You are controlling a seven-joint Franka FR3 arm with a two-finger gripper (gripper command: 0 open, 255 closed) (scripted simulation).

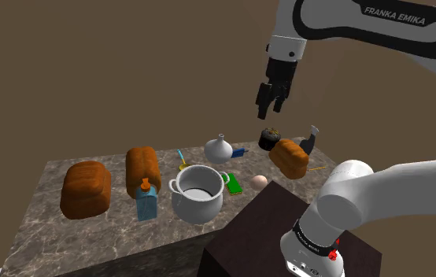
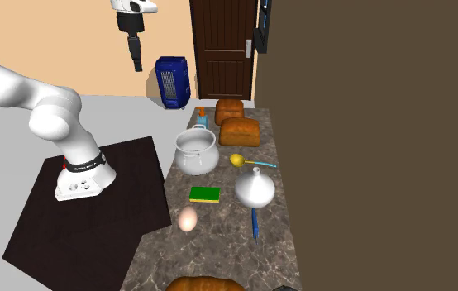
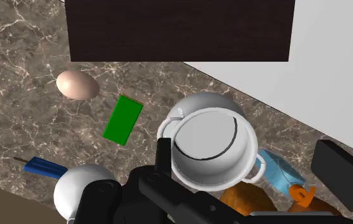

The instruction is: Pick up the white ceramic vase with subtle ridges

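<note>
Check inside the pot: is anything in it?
The pot looks empty: the wrist view shows a bare grey floor, nothing on it. The gripper covers a sliver at one edge, so that bit is unseen.

Vase (image 1: 219,149): white, glossy, plain. Wide round belly tapering sharply to a thin, short neck (rather like an onion). Ridges too faint to make out. Stands upright on the brown marbled counter (image 1: 51,228), base flat, neck straight up. Sits toward the wall side, behind the pot (image 1: 198,193) in the shoulder view, between a yellow spoon (image 1: 182,164) and a blue pen-like stick (image 1: 240,152). In the second exterior view, stands near the counter's right edge, just nearer than the spoon, right of the green sponge (image 1: 234,184), stick's end at its base (touching or not, hard to tell). From the wrist view, a white dome beside the stick.
</note>
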